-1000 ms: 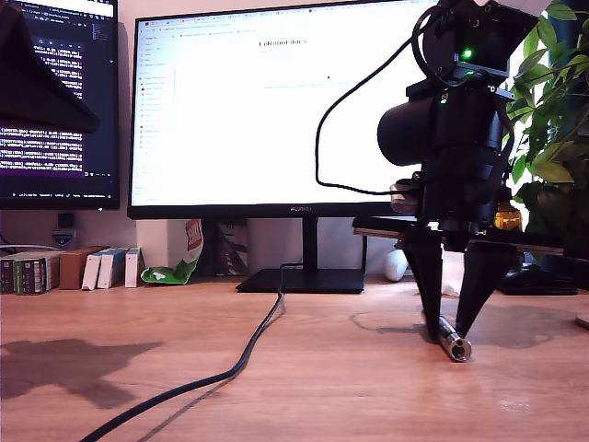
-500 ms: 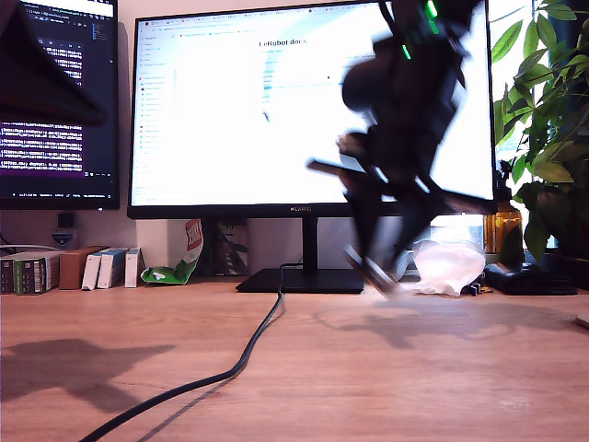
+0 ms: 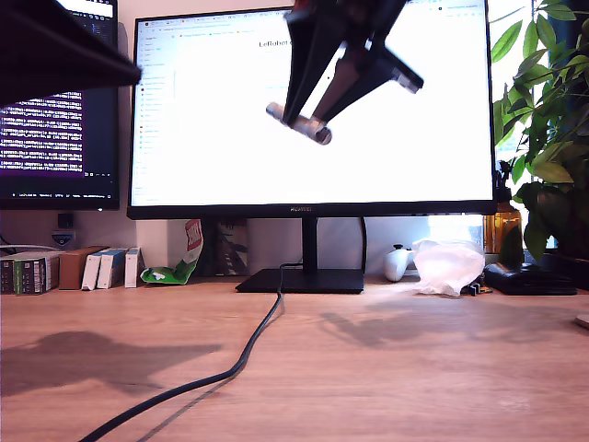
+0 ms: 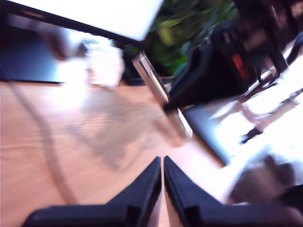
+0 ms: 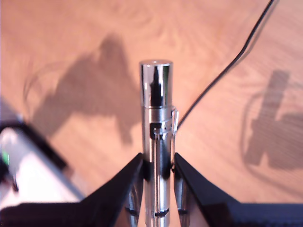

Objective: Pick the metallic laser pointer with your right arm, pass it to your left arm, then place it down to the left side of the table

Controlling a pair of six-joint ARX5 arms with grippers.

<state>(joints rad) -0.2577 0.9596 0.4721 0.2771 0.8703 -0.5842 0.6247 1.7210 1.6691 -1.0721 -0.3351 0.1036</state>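
The metallic laser pointer [image 3: 299, 123] is a shiny silver cylinder held high in front of the monitor, tilted, near the top centre of the exterior view. My second gripper [image 3: 311, 112] is shut on it; the second wrist view shows the pointer [image 5: 156, 109] standing up between the black fingers [image 5: 125, 182], far above the table [image 5: 71, 42]. My first gripper [image 4: 163, 163] is shut with nothing in it, pointing toward the pointer [image 4: 161, 97] a short way ahead. The first arm [image 3: 64, 60] is a dark shape at the exterior view's top left.
A black cable [image 3: 230, 368] runs across the table [image 3: 414, 387] from the monitor stand [image 3: 304, 276]. Small boxes [image 3: 55, 269] line the back at the exterior view's left. A crumpled plastic bag [image 3: 448, 265] and a plant [image 3: 548, 138] stand at its right.
My second gripper has lifted the pointer off the table at the exterior view's right and swung it up and leftward before the monitor. The first arm's dark shape has reached further rightward.
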